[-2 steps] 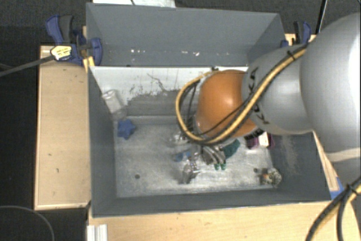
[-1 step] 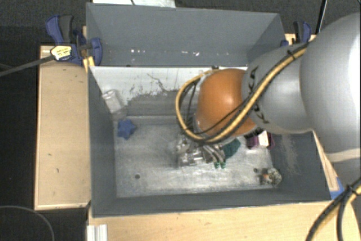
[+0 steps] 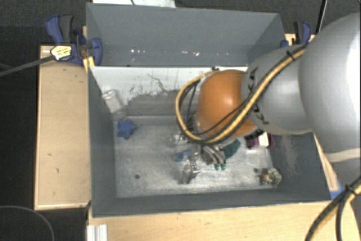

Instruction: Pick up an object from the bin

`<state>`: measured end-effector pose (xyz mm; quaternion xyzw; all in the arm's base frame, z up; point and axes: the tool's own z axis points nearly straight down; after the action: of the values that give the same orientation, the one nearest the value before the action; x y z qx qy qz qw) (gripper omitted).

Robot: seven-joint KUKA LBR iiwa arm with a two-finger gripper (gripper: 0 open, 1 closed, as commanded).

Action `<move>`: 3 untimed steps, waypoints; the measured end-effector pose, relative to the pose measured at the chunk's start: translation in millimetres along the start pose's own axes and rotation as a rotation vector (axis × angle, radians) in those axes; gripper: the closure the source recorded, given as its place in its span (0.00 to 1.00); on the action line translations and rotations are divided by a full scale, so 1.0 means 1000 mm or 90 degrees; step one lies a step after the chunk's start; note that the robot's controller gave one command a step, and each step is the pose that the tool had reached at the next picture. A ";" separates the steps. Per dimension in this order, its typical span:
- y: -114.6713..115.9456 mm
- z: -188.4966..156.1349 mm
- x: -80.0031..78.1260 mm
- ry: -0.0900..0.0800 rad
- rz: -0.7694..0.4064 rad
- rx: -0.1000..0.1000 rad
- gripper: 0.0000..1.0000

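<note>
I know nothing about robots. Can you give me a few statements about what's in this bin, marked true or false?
1. The hand is over the middle of the bin floor. True.
2. A crumpled blue thing lies to the hand's left in the view, apart from it. True.
3. The clear plastic cup lies in the near right corner. False: it lies by the far left corner.
4. The small brownish thing is under the hand. False: it lies apart, near the right corner.

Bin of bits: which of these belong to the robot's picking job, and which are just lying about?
Job in hand: arm, bin. Which piece it is after, I cannot tell.
Lying about, away from the arm: blue scrap, clear piece, brown lump.
</note>
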<state>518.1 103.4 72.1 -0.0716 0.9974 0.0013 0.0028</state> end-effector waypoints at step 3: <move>-0.016 -0.055 0.022 0.000 0.370 0.002 0.00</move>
<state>497.9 84.4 127.1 0.2176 0.9760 0.0006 0.0023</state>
